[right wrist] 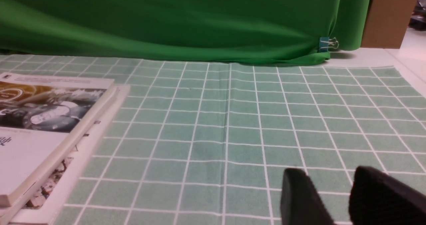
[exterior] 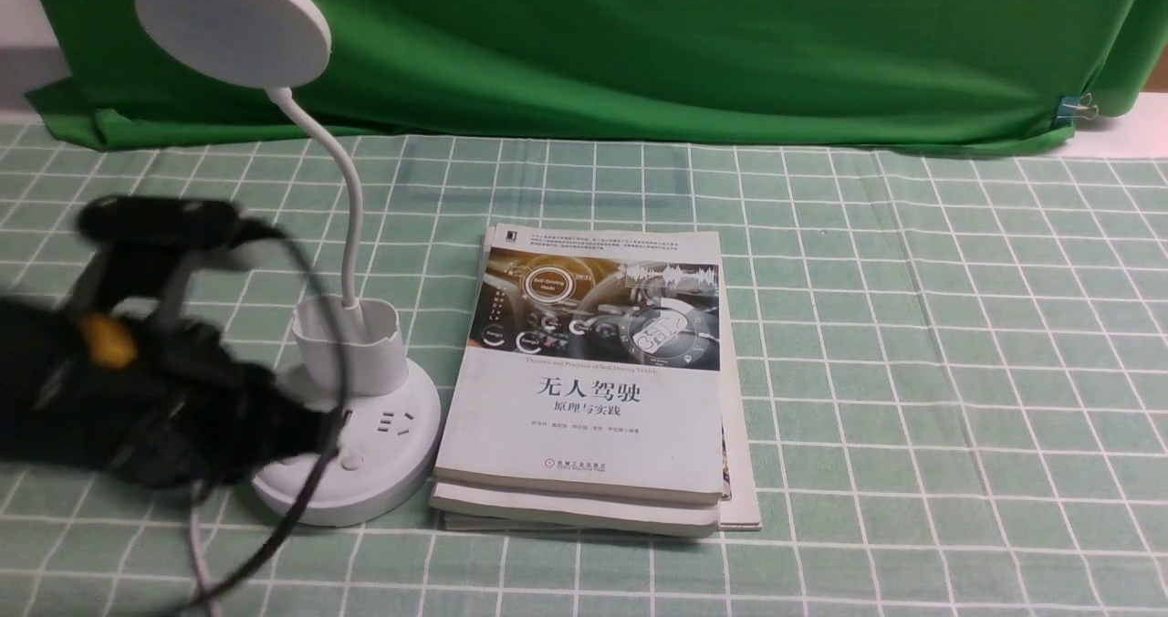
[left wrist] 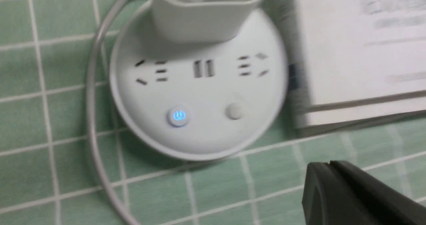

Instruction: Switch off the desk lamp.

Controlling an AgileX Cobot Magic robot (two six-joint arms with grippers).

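The blurred black left gripper (left wrist: 327,171), fingers pressed together, hovers just beside the glossy white plastic desk lamp (exterior: 351,352) on the left of the checked green cloth (exterior: 912,371). The lamp's thin neck rises upright and its flat disc head tilts leftward. The right gripper (right wrist: 336,201) is parted.

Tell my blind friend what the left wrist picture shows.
The round white base of the desk lamp sits on green checked cloth, one button glowing blue, one plain. Books lie alongside; the dark left gripper shows.
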